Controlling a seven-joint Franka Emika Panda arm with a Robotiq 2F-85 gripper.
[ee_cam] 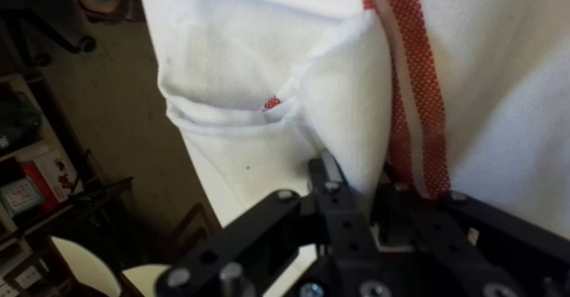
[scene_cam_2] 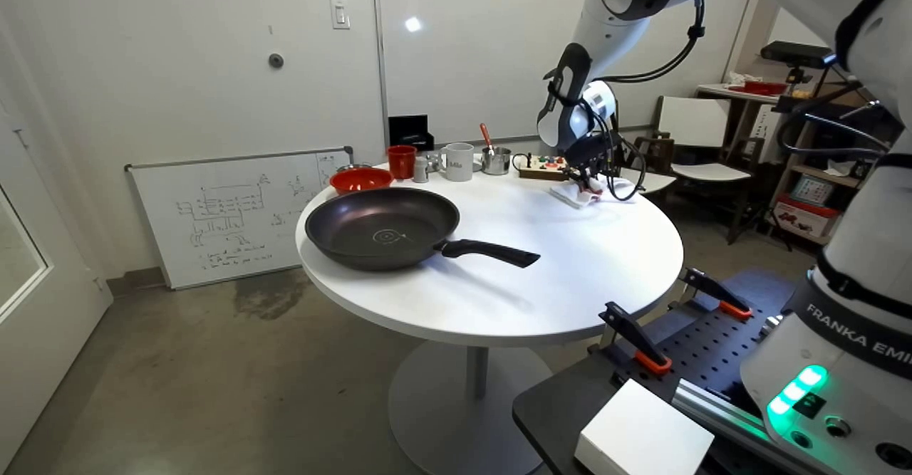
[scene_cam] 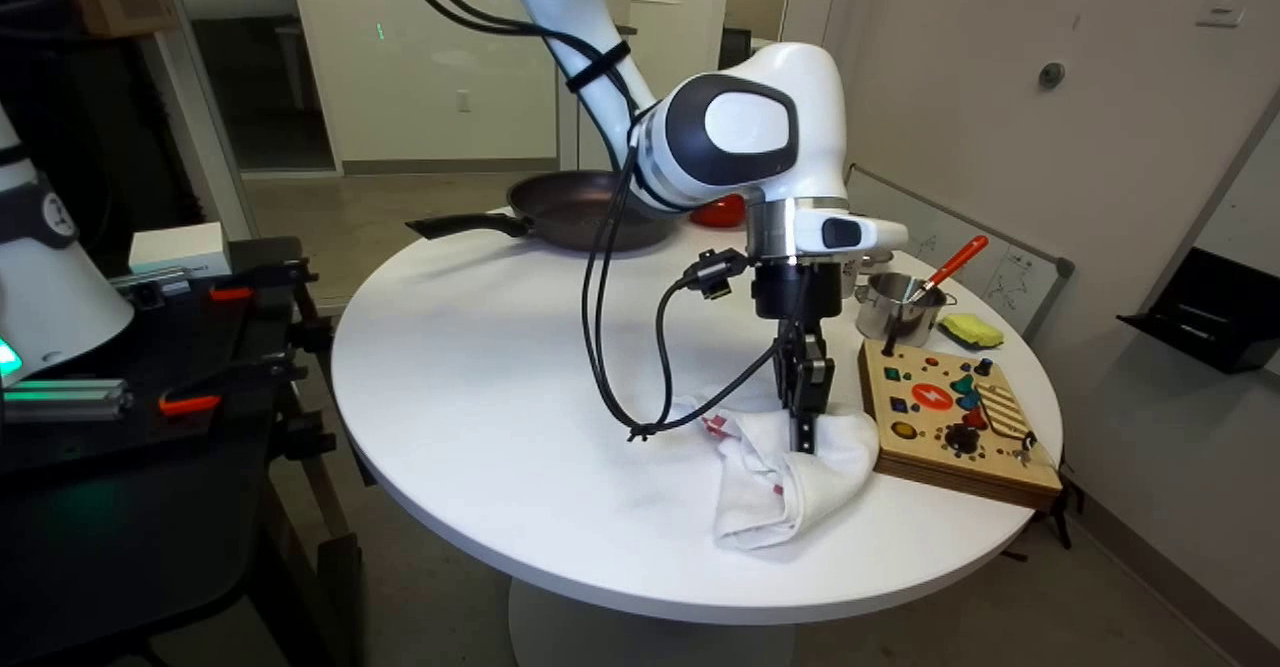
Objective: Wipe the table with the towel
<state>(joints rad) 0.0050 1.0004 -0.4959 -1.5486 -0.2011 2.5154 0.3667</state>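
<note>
Where the black bench stands at the far left in an exterior view, you have the robot base mounted on it, clamps with orange grips along its right edge, and a white box toward its far end. To the right stands the round white table. Toward its far edge you find a dark frying pan sitting flat, handle pointing left, its right rim passing behind the robot arm. A red bowl shows partly beyond the arm, just right of the pan. The task item, the towel, lies rumpled directly on the table, right of centre and toward the near edge; its cloth is white with red stripes. You have the gripper pointing down into it. As the wrist view records, its fingers stand narrow, a raised fold of the towel pinched between them, with a red stripe running beside that fold. How far the tips reach under the cloth, you cannot tell. Farther right, a metal pot stands upright, an orange-handled utensil leaning in it, and a yellow-green sponge lies just beside the pot. Last, at the table's right edge, a wooden board fitted with knobs and buttons lies flat, just beside the towel; whether the two touch, you cannot tell.
</note>
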